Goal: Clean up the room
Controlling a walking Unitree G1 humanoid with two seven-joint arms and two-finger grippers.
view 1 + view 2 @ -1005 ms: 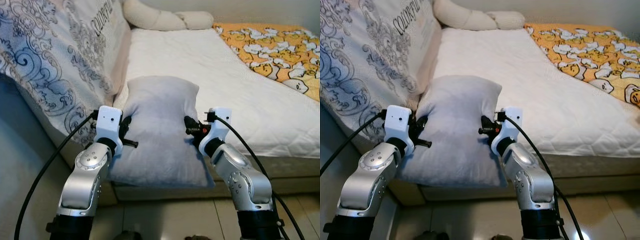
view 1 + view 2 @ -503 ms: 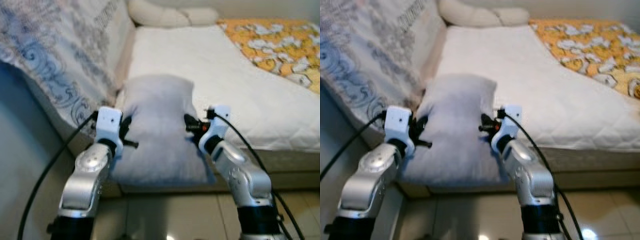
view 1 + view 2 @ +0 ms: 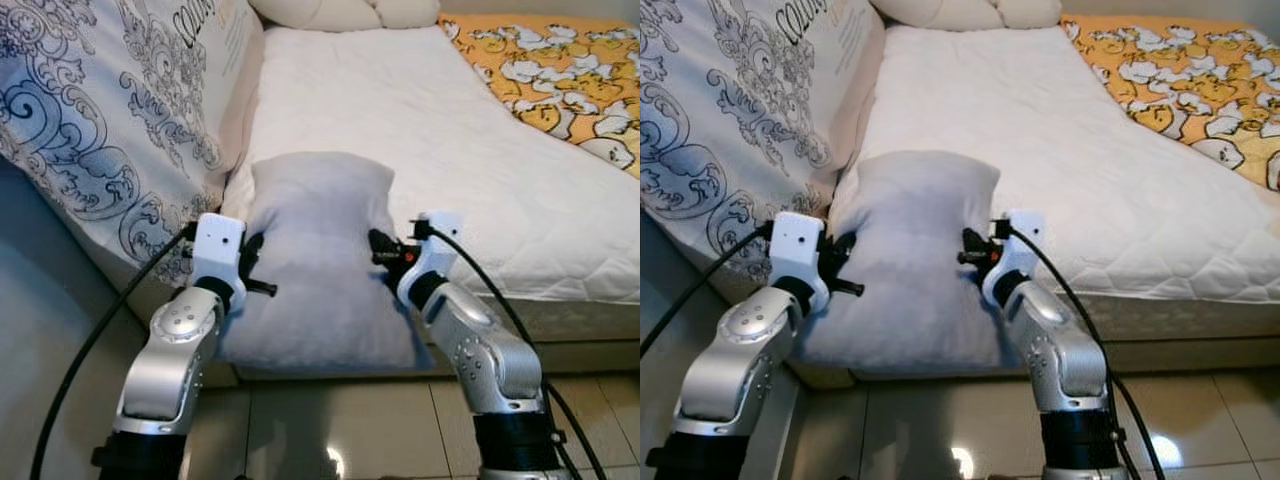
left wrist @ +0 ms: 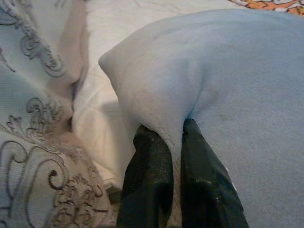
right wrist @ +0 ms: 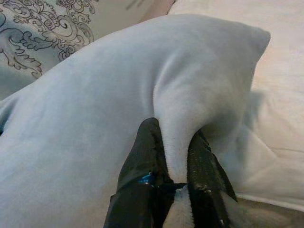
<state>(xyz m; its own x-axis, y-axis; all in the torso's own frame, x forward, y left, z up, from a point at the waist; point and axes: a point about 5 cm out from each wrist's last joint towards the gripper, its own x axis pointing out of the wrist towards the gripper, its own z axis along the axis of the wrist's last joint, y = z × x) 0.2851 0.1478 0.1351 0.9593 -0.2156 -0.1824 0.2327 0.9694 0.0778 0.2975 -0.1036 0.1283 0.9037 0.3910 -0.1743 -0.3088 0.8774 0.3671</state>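
Grey pillow (image 3: 318,255) is pinched between left gripper (image 4: 172,142) and right gripper (image 5: 176,145), long axis pointing away from both.

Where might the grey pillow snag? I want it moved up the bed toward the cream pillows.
Nothing visible blocks it. Both grippers, left and right, pinch the soft grey pillow, and the white quilted mattress ahead lies bare up to the cream pillows.

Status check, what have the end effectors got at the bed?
Left end effector and right end effector each pinch a fold of the grey pillow. Pillow is held up over the mattress edge. Patterned cushion close on its left.
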